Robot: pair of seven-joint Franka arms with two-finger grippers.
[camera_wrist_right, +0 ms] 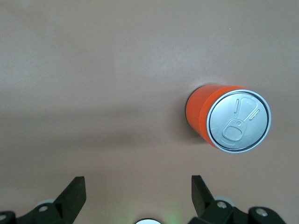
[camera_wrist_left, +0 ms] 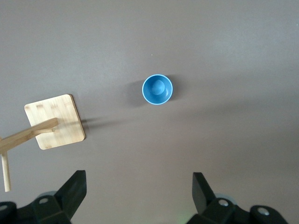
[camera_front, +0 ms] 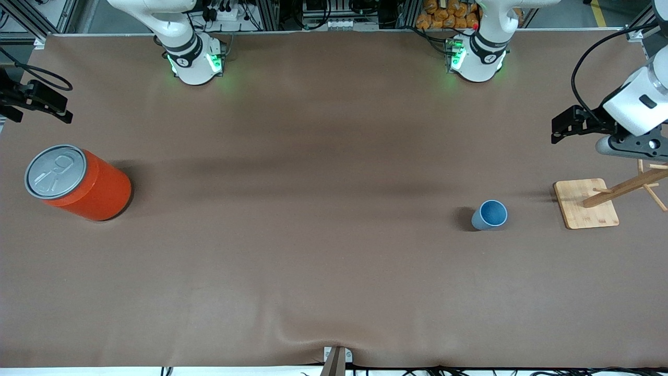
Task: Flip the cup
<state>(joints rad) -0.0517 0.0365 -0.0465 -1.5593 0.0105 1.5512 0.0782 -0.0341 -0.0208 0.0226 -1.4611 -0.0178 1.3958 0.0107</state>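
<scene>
You'll find the cup (camera_front: 490, 214) standing upright, mouth up, at centre-right of the front view, on the brown table cover (camera_front: 313, 261); it sits toward the left arm's end of the table, just beside the bamboo base (camera_front: 585, 203) of a wooden peg stand but not touching it. Your left gripper (camera_wrist_left: 139, 196) hangs in the air at the right edge of the front view, above that stand, fingers spread wide with nothing between them; in its wrist view the cup's bright blue inside shows near the middle. Your right gripper (camera_wrist_right: 138, 196) waits at the left edge, likewise spread and empty, seemingly above the orange can (camera_front: 78, 181), which stands upright at middle left, well apart from the cup.
</scene>
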